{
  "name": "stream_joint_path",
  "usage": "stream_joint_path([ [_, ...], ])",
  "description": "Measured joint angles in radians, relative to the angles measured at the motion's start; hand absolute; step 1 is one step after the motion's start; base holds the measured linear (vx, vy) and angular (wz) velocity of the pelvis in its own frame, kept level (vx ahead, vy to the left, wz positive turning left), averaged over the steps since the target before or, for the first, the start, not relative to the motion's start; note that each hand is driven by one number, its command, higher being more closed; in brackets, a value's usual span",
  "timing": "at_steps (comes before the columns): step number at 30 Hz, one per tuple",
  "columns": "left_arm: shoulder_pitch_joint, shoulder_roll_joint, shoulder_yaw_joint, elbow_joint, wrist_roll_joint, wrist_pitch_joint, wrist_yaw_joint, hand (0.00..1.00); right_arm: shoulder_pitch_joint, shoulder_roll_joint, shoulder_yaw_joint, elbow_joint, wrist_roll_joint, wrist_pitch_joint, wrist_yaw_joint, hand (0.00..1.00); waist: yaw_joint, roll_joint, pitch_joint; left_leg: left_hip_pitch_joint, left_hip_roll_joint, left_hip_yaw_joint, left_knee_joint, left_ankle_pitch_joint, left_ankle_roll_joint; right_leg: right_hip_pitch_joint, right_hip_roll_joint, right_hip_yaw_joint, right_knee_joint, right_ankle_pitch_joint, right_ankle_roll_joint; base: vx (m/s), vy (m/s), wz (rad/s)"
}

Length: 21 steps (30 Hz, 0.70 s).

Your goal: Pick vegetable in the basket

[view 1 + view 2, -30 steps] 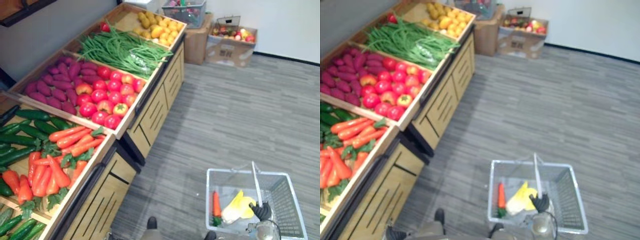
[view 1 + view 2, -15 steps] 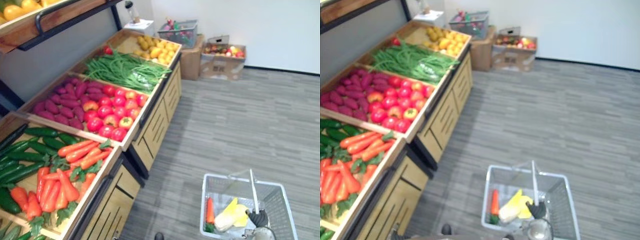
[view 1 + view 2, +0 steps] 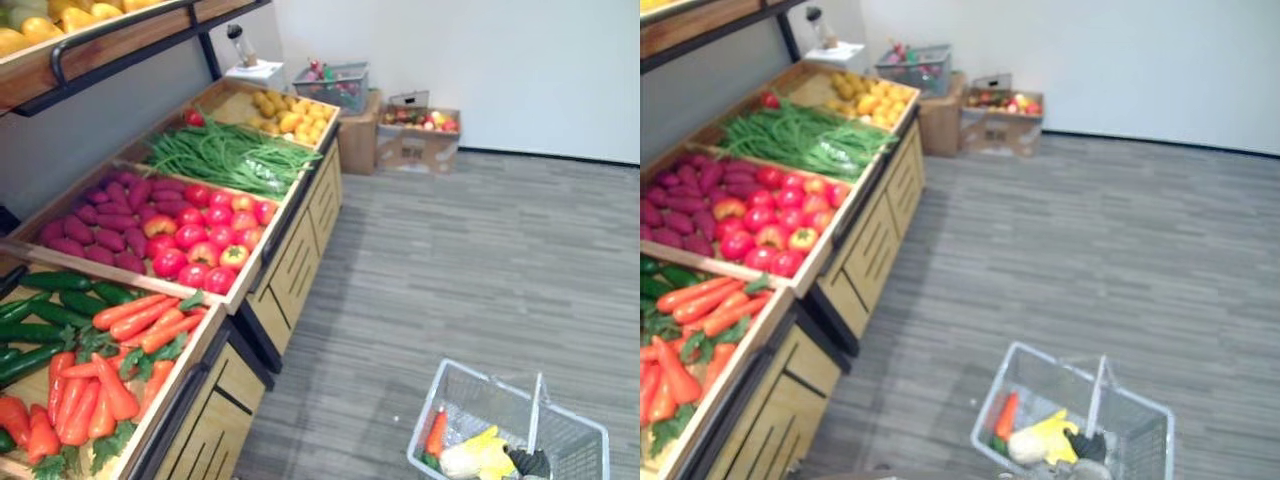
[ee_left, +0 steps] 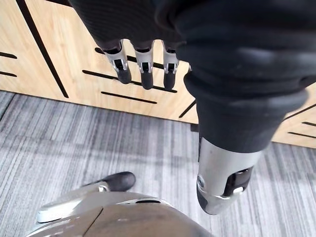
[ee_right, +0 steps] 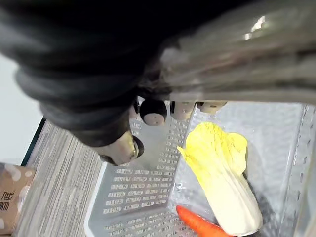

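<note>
A stand (image 3: 297, 262) is stocked with vegetables. The basket (image 3: 478, 390) is gripped by its handle (image 3: 537, 400) in the curled right hand (image 3: 528, 462), with a cabbage (image 5: 222, 182) and a carrot (image 5: 197, 223) laid inside. The left hand (image 4: 146, 74) is hung empty beside the stand, fingers relaxed.

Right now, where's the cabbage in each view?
Left eye view: cabbage at bottom right, in the basket.
Right eye view: cabbage bottom centre-right, same basket.
Left wrist view: faces drawers and floor.
Right wrist view: cabbage on the basket floor, past the robot hand.
Shared landmark: carrot beside it.
</note>
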Motion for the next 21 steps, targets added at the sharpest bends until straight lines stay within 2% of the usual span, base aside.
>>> stream_joint_path([
  [12, -0.018, 0.019, -0.018, 0.01, 0.01, 0.0, 0.001, 0.0, -0.026, 0.0, 0.0, 0.0, -0.042, 0.0, -0.019, 1.0, -0.003, -0.008, -0.005, -0.015, 0.0, 0.002, 0.0, 0.001, -0.001, -0.02, -0.001, 0.017, 0.016, 0.0, -0.001, 0.02, 0.001, 0.0],
  [15, -0.019, 0.031, -0.027, 0.01, 0.008, 0.001, 0.008, 0.0, -0.042, 0.0, 0.019, -0.005, -0.042, 0.0, -0.019, 1.0, -0.003, -0.018, 0.002, -0.003, 0.0, 0.026, 0.002, -0.001, -0.005, -0.067, -0.011, 0.083, 0.104, -0.049, 0.0, -0.01, 0.004, -0.17],
  [17, -0.014, 0.033, -0.026, 0.011, 0.008, 0.004, 0.012, 0.0, -0.043, -0.001, 0.036, -0.018, -0.043, 0.0, -0.019, 1.0, -0.003, -0.017, 0.012, 0.026, 0.009, 0.052, 0.01, -0.021, -0.024, -0.081, -0.011, 0.114, 0.17, -0.095, -0.005, -0.01, -0.041, -0.29],
  [18, -0.013, 0.033, -0.025, 0.011, 0.008, 0.004, 0.013, 0.0, -0.043, 0.0, 0.039, -0.02, -0.044, 0.0, -0.019, 1.0, -0.003, -0.018, 0.011, 0.019, 0.014, 0.054, 0.035, -0.033, -0.024, -0.088, -0.01, 0.119, 0.181, -0.111, -0.011, -0.02, -0.088, -0.2],
  [20, -0.013, 0.028, -0.016, 0.011, 0.008, 0.003, 0.017, 0.0, -0.032, -0.004, 0.049, -0.037, -0.044, 0.0, -0.019, 1.0, 0.0, -0.006, 0.015, -0.05, 0.061, 0.05, 0.223, -0.109, -0.036, -0.086, 0.019, 0.143, 0.183, -0.139, -0.022, 0.02, -0.127, -0.14],
  [21, -0.023, 0.028, 0.008, -0.002, 0.004, 0.001, 0.025, 0.0, -0.031, -0.006, 0.058, -0.052, -0.044, 0.002, -0.019, 1.0, -0.002, -0.01, 0.04, -0.168, 0.09, 0.035, 0.482, -0.112, -0.026, -0.063, 0.029, 0.141, 0.181, -0.144, -0.032, 0.03, -0.154, -0.05],
])
